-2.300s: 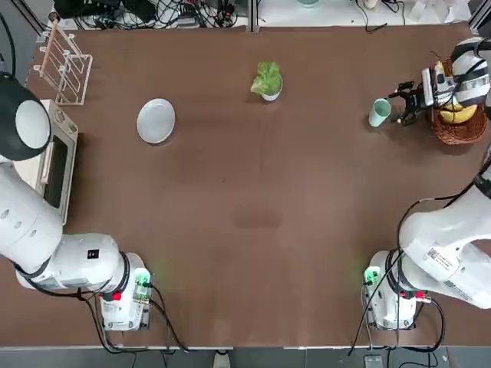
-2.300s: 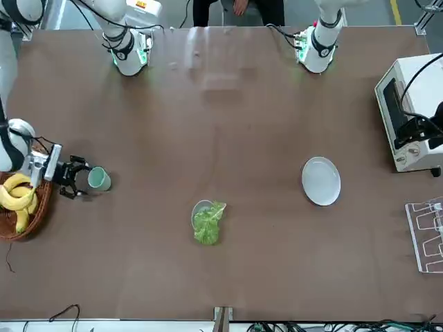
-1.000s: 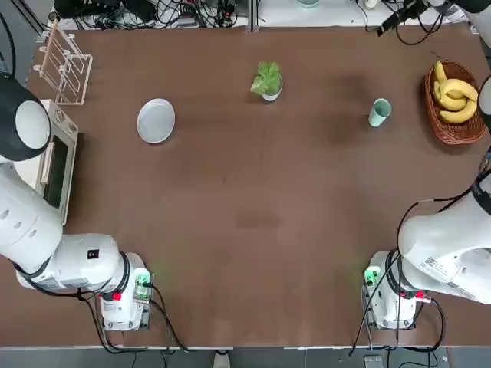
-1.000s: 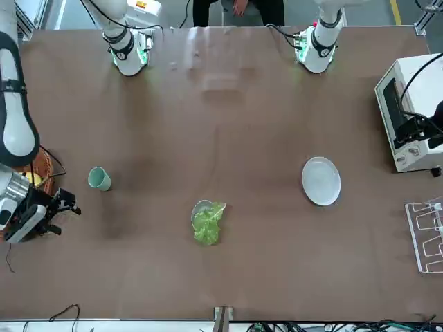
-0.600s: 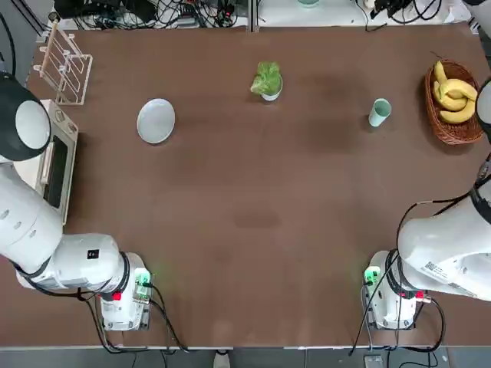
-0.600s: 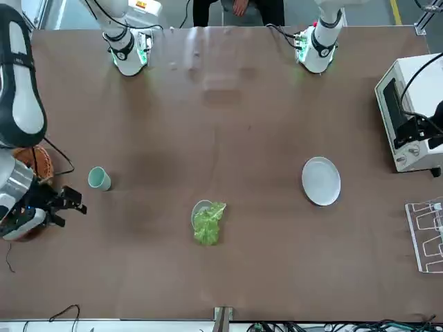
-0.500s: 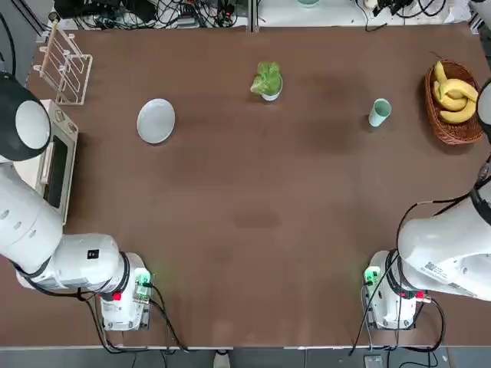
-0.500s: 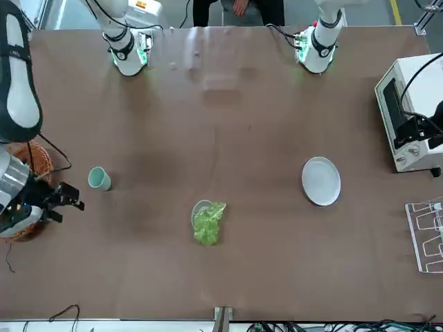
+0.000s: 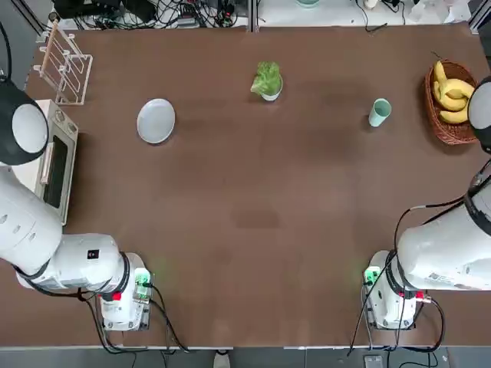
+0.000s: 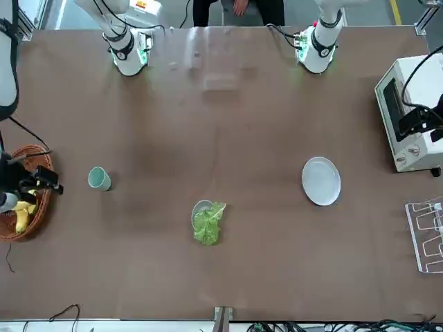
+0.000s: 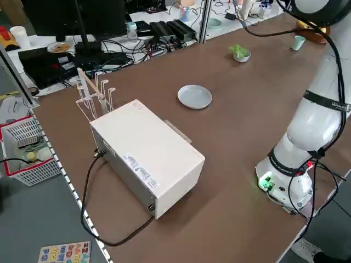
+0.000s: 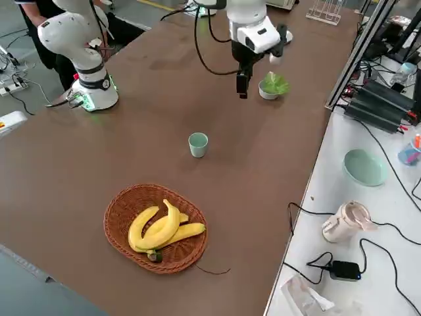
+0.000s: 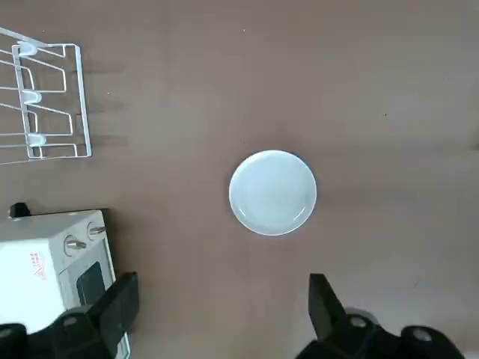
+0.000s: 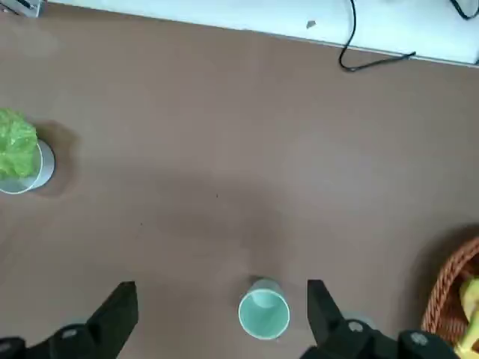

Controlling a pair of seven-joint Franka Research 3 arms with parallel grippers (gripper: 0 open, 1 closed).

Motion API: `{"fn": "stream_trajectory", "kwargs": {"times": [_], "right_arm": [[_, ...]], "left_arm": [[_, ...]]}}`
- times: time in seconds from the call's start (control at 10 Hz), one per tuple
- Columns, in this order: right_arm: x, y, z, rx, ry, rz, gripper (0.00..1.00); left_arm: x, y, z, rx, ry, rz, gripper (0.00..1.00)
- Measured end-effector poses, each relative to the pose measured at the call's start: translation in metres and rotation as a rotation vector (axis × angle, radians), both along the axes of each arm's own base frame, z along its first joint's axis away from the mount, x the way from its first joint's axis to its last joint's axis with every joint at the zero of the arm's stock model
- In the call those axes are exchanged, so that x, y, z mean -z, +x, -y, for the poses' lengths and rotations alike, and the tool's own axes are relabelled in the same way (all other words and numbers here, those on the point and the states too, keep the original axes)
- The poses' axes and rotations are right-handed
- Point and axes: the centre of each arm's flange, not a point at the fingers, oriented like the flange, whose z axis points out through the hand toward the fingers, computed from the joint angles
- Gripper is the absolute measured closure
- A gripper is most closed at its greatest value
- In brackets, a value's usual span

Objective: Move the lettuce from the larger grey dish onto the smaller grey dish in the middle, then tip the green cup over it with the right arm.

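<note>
Since the earlier frames the right gripper (image 10: 34, 181) has drawn away from the green cup (image 9: 379, 112) and risen; it now hangs high above the table, with its fingers spread and nothing between them. Cup, lettuce and both dishes lie where they were.

The lettuce (image 9: 267, 78) sits in the smaller grey dish (image 10: 200, 210) at the middle of the table's far side, its leaves spilling over the rim. The larger grey dish (image 9: 156, 121) lies bare on the robot's left of it, well apart. On the opposite side, the green cup stands upright between the small dish and the basket, nearer the basket. The right wrist camera looks straight down on the cup (image 14: 263, 311), which shows between the two parted fingers (image 14: 114, 317), with the lettuce (image 14: 16, 152) off to one side.

The left gripper (image 13: 221, 318) is held high above the larger grey dish (image 13: 272, 192), jaws wide and empty. Near that dish are a white toaster oven (image 9: 54, 159) and a white wire rack (image 9: 64, 64). Bare brown table (image 9: 253, 222) lies between cup and small dish, with nothing in the way.
</note>
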Motion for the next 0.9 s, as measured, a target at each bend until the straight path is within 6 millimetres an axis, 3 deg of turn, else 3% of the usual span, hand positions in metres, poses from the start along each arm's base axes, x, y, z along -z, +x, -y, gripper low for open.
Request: {"fn": "stream_trajectory", "kwargs": {"times": [0.2,0.3,0.6,0.9], "right_arm": [[-0.026,-0.023,0.002,0.034,-0.023,-0.052,0.00],[-0.043,-0.037,-0.008,0.060,-0.044,-0.081,0.00],[-0.083,-0.077,-0.063,0.083,-0.086,-0.130,0.00],[-0.085,-0.091,-0.078,0.103,-0.097,-0.139,0.00]], "left_arm": [[0.001,0.000,0.000,-0.002,0.000,-0.003,0.00],[0.001,0.000,0.000,-0.002,0.000,-0.004,0.00],[0.002,0.000,0.002,0.001,0.000,-0.006,0.00],[0.004,0.000,0.002,-0.003,0.000,-0.010,0.00]]}}
